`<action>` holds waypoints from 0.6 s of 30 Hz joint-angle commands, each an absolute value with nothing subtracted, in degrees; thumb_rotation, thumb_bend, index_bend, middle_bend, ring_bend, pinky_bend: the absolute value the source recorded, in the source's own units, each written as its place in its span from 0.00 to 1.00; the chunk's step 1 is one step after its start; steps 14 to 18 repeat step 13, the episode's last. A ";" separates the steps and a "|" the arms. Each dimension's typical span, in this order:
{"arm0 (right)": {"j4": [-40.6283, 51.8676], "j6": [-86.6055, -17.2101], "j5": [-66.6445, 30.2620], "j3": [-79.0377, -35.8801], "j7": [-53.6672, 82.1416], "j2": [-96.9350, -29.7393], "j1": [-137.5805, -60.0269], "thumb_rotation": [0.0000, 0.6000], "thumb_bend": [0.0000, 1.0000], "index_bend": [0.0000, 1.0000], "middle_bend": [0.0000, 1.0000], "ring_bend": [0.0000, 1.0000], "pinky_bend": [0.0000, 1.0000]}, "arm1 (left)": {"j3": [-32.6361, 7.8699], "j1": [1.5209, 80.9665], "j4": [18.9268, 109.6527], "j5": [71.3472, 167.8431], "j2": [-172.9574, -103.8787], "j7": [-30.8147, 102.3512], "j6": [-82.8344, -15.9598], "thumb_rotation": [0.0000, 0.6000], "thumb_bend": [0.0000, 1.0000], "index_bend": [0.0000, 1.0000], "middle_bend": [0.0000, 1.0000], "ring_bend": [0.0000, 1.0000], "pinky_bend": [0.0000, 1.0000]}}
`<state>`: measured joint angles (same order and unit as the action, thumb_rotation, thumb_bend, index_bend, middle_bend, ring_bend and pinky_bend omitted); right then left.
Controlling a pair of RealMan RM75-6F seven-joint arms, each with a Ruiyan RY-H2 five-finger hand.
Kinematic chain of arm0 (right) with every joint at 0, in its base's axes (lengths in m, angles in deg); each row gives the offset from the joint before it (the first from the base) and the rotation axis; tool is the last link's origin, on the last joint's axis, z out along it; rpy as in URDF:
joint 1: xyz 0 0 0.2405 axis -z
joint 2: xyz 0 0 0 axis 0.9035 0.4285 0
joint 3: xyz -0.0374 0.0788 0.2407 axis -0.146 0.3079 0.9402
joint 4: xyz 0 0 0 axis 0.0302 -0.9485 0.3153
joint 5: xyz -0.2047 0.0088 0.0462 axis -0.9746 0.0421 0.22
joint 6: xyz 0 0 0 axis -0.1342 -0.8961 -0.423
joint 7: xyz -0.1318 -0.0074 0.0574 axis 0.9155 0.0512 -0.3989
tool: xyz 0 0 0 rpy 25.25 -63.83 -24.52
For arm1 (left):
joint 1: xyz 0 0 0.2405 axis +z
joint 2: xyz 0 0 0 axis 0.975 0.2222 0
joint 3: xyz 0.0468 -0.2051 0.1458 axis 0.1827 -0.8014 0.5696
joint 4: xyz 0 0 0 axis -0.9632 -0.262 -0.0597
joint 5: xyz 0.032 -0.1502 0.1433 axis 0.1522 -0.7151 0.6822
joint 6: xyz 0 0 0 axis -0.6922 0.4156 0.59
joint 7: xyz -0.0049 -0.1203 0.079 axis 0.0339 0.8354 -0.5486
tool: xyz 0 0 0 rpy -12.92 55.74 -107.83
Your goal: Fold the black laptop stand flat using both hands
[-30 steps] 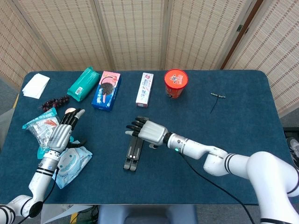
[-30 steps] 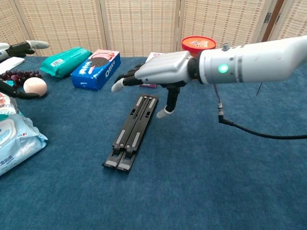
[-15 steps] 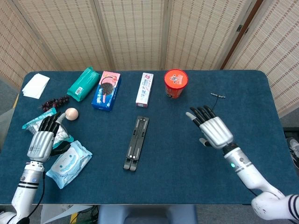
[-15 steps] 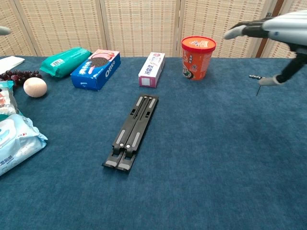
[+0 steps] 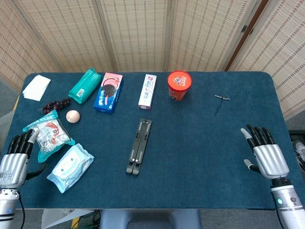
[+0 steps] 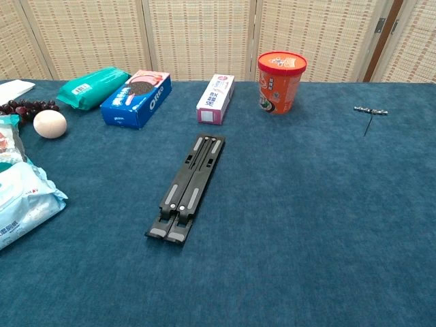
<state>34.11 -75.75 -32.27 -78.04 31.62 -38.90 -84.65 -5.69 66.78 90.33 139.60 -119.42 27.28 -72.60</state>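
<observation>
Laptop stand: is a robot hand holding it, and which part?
No. The laptop stand lies alone; the left hand and right hand are open and hold nothing.

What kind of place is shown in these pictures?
Probably a staged robot test setup indoors: a table with blue cloth, woven folding screens behind it, and assorted groceries laid out around a laptop stand.
</observation>
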 commanded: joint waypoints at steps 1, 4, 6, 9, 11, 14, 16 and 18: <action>33.90 -77.35 -33.94 -77.98 31.58 -38.64 -82.41 1.00 0.14 0.00 0.00 0.00 0.00 | -4.94 67.99 91.51 139.63 -118.57 25.87 -73.38 1.00 0.18 0.00 0.01 0.03 0.01; 33.67 -78.21 -34.94 -77.29 31.83 -38.77 -80.70 1.00 0.14 0.00 0.00 0.00 0.00 | -4.70 68.93 92.38 139.46 -118.34 25.08 -73.68 1.00 0.18 0.00 0.01 0.03 0.01; 33.61 -78.36 -35.33 -76.78 31.77 -38.87 -80.03 1.00 0.14 0.00 0.00 0.00 0.00 | -4.71 69.20 92.71 139.47 -118.27 24.85 -73.64 1.00 0.18 0.00 0.01 0.03 0.01; 33.67 -78.09 -35.71 -75.97 31.50 -39.13 -79.14 1.00 0.14 0.00 0.00 0.00 0.00 | -4.82 69.49 92.92 139.80 -118.36 24.60 -73.66 1.00 0.18 0.00 0.01 0.03 0.01; 33.59 -78.02 -36.06 -75.38 31.53 -39.38 -78.58 1.00 0.14 0.00 0.00 0.00 0.00 | -5.06 69.74 93.04 139.80 -118.52 24.50 -73.84 1.00 0.18 0.00 0.01 0.03 0.01; 33.48 -78.08 -36.33 -74.80 31.91 -39.70 -77.98 1.00 0.14 0.00 0.00 0.00 0.00 | -5.31 69.94 93.03 139.67 -118.67 24.54 -73.86 1.00 0.18 0.00 0.01 0.03 0.01; 33.48 -78.08 -36.33 -74.80 31.91 -39.70 -77.98 1.00 0.14 0.00 0.00 0.00 0.00 | -5.31 69.94 93.03 139.67 -118.67 24.54 -73.86 1.00 0.18 0.00 0.01 0.03 0.01; 33.48 -78.08 -36.33 -74.80 31.91 -39.70 -77.98 1.00 0.14 0.00 0.00 0.00 0.00 | -5.31 69.94 93.03 139.67 -118.67 24.54 -73.86 1.00 0.18 0.00 0.01 0.03 0.01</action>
